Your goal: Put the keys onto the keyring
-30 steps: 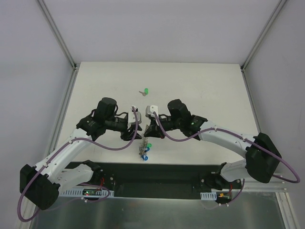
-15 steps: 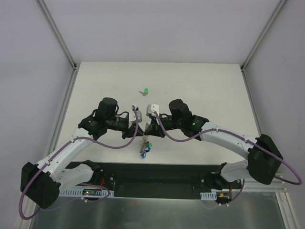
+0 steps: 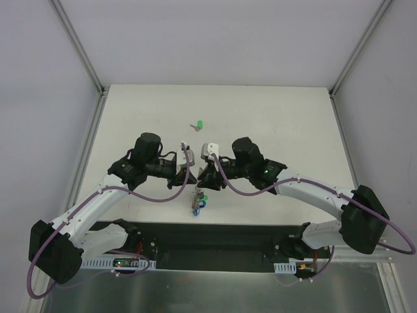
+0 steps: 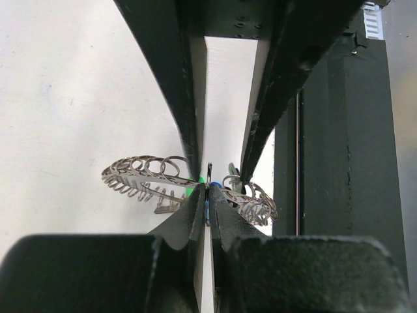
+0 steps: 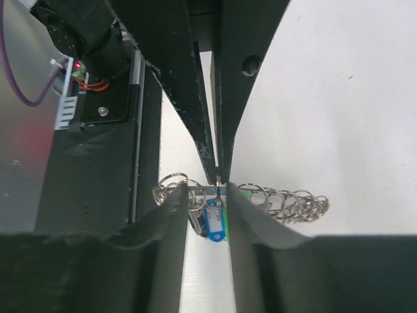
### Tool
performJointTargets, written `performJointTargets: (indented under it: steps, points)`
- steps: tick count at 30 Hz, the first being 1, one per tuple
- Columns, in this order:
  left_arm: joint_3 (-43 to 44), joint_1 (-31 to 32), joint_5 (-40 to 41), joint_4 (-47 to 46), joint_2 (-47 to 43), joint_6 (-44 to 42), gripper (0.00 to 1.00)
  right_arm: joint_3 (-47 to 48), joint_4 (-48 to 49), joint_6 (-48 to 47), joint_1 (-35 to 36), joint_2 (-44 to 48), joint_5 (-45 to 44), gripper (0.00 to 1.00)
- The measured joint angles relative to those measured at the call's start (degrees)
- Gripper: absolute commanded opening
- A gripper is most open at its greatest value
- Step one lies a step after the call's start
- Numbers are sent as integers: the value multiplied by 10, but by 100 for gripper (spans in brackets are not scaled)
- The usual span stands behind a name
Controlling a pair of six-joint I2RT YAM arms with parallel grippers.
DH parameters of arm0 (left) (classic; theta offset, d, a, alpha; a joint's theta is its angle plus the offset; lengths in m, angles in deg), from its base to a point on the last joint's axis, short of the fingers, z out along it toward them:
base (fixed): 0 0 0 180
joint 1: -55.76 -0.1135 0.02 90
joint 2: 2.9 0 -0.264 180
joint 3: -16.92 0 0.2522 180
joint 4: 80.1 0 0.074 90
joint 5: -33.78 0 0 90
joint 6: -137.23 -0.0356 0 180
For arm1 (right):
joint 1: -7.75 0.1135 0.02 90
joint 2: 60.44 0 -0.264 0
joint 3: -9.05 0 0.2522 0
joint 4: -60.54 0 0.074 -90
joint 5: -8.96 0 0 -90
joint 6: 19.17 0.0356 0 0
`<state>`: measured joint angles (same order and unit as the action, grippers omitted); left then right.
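The keyring, a grey metal ring with wire loops round its rim, hangs on edge between my two grippers near the table's front edge. My left gripper is shut on its rim; loops fan out to both sides. My right gripper faces it from the other side, jaws apart, straddling the ring without pinching it. A blue-headed key and a green-headed one dangle from the ring. Another green-headed key lies loose on the table farther back.
The white table is walled by grey panels on three sides. A black rail with the arm bases runs along the near edge, just below the hanging ring. Purple cables loop along both arms.
My left gripper has shut on the keyring's rim. My right gripper, shut on the ring before, has parted its jaws. The ring has stayed at about the same height.
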<state>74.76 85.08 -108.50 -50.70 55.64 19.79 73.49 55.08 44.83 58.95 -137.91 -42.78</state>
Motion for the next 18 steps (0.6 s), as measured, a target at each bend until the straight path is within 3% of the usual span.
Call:
performJointTargets:
  steps: [6,13,18]
  points:
    - [-6,0,0,1,1,0,0,-26,12,26,-7,48,-53,53]
    - [-7,0,0,0,1,0,0,-92,-29,87,-50,164,-192,54]
    - [-7,0,0,0,0,0,0,-135,-105,160,-62,239,-358,51]
